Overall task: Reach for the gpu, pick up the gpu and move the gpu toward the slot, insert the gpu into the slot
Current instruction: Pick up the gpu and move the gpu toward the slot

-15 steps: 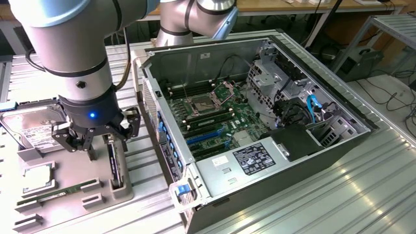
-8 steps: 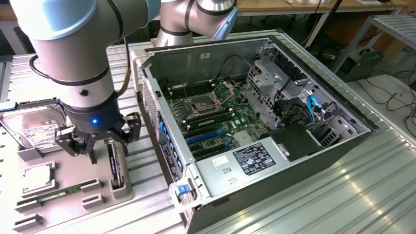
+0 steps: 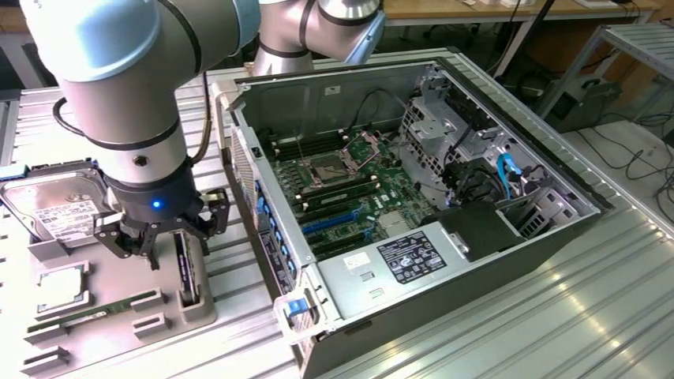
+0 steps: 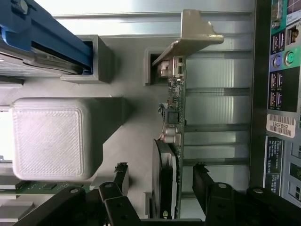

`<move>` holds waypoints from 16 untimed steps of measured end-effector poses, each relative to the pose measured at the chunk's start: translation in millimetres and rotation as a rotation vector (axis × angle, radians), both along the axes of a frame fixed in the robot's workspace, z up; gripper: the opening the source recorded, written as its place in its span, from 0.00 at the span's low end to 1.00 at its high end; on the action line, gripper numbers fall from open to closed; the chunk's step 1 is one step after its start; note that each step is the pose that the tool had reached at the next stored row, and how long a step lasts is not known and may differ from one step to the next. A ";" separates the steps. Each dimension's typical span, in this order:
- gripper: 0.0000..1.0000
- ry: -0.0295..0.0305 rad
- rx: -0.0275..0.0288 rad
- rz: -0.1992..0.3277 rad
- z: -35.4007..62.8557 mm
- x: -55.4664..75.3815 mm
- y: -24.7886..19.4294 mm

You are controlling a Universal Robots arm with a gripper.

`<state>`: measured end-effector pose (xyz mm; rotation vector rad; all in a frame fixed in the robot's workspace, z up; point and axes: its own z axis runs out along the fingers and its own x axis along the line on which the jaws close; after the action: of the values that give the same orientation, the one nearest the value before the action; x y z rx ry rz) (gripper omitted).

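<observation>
gpu [image 4: 171,117] | on edge in tray [image 3: 200,312] beside case [image 3: 474,312] | fan face hidden, far end cut off | gripper [image 4: 161,168] | jaws open, straddling gpu, clear of both faces

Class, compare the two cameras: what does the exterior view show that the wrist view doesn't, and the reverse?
Exterior view: the robot arm and the motherboard inside the open computer case. Wrist view: the silver end bracket and the edge of the black cooler shroud. Both: the gpu standing on edge in its gray holder, with the open hand straddling it, fingers apart from it.
</observation>
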<state>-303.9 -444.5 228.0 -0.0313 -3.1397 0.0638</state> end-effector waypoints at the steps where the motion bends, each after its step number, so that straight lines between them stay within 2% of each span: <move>1: 0.66 0.0014 -0.0001 0.000 -1.7 0.0 0.0; 8: 0.66 0.0201 -0.0001 0.000 -13.9 0.5 0.0; 10: 0.66 0.0206 -0.0005 0.000 -16.3 1.8 0.0; 16: 0.66 0.0205 -0.0004 0.000 -14.7 1.9 0.0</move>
<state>-301.9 -444.5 213.4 -0.0306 -3.1192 0.0643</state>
